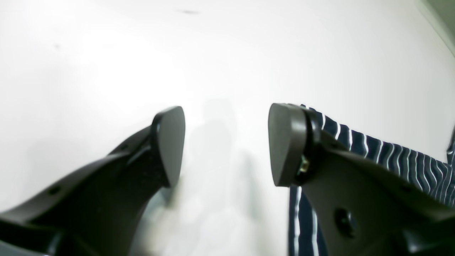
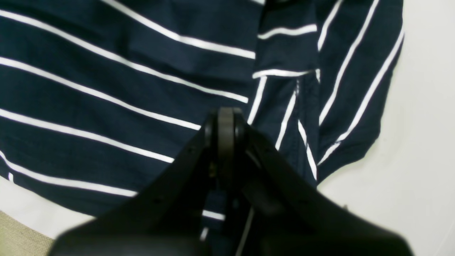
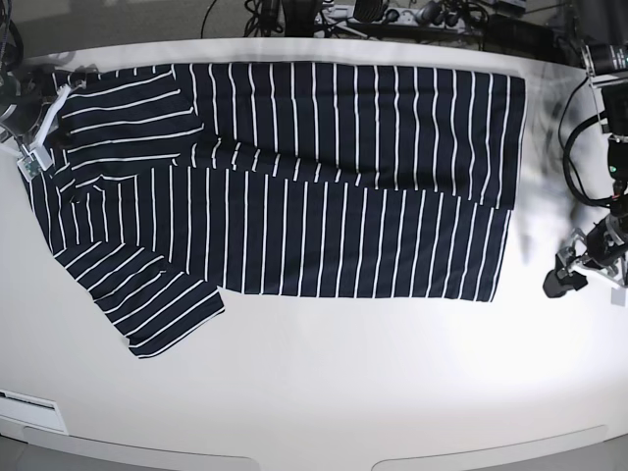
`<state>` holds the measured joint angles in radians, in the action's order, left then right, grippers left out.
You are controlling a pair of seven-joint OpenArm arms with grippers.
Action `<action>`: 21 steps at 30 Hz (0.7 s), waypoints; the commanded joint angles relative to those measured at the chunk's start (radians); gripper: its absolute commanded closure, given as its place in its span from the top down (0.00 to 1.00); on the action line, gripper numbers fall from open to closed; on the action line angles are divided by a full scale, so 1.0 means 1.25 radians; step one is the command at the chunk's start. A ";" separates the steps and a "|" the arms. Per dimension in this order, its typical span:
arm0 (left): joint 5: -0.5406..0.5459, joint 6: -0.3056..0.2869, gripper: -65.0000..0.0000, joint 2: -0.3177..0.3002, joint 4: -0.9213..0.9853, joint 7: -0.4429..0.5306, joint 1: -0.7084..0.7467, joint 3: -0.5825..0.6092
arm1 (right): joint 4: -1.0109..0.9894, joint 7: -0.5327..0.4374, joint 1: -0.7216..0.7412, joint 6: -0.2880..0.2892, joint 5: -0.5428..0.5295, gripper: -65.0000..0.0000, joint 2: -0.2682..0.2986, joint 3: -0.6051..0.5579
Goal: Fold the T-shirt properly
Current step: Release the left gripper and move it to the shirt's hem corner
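The T-shirt (image 3: pixel 294 186), dark navy with thin white stripes, lies spread across the white table (image 3: pixel 334 392), its far long side folded over onto the body. One sleeve sticks out toward the front left (image 3: pixel 157 304). My left gripper (image 1: pixel 227 145) is open well above bare table, with nothing between its fingers and a corner of the T-shirt (image 1: pixel 408 163) beside its right finger. In the base view the left gripper (image 3: pixel 564 282) sits just off the shirt's right edge. My right gripper (image 2: pixel 225 131) is shut over the T-shirt (image 2: pixel 106 89) near a sleeve seam, at the shirt's left end (image 3: pixel 47 132). No cloth shows between its pads.
Cables and equipment (image 3: pixel 392 15) crowd the table's back edge. A dark arm with cabling (image 3: pixel 603 108) stands at the far right. A small white label (image 3: pixel 29 400) lies by the front left edge. Tan floor (image 2: pixel 17 231) shows past the table edge in the right wrist view.
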<state>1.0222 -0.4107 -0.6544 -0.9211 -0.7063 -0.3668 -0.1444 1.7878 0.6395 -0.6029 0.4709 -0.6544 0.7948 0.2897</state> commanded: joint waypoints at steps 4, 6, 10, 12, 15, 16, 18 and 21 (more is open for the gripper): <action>0.036 -0.041 0.59 0.010 0.055 -0.014 -0.074 0.070 | 0.011 -0.015 0.004 -0.002 -0.003 0.00 0.016 0.010; 0.035 -0.044 0.59 0.030 0.078 -0.018 -0.096 0.109 | 0.011 -0.015 0.004 -0.002 -0.003 0.00 0.016 0.010; 0.033 -0.070 0.59 0.075 0.101 -0.030 -0.115 0.161 | 0.011 -0.015 0.004 -0.002 -0.003 0.00 0.016 0.010; 0.019 -0.069 0.59 0.096 0.101 -0.040 -0.115 0.170 | 0.011 -0.014 0.004 -0.002 -0.003 0.00 0.016 0.010; 0.018 -0.067 0.59 0.125 0.101 -0.099 -0.115 0.171 | 0.011 -0.015 0.004 -0.002 -0.003 0.00 0.016 0.010; 0.019 -0.067 0.59 0.133 0.101 -0.124 -0.115 0.171 | 0.011 -0.015 0.004 -0.002 -0.003 0.00 0.016 0.010; 0.019 -0.075 0.59 0.145 0.101 -0.168 -0.115 0.171 | 0.011 -0.015 0.004 -0.002 -0.003 0.00 0.016 0.010; 0.021 -0.079 0.51 0.151 0.101 -0.193 -0.115 0.171 | 0.011 -0.015 0.004 -0.002 -0.003 0.00 0.016 0.010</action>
<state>1.0924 -0.5289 -0.4583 -0.7963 -0.8898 -0.5072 0.0647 1.7878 0.6392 -0.6014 0.4709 -0.6544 0.7948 0.2897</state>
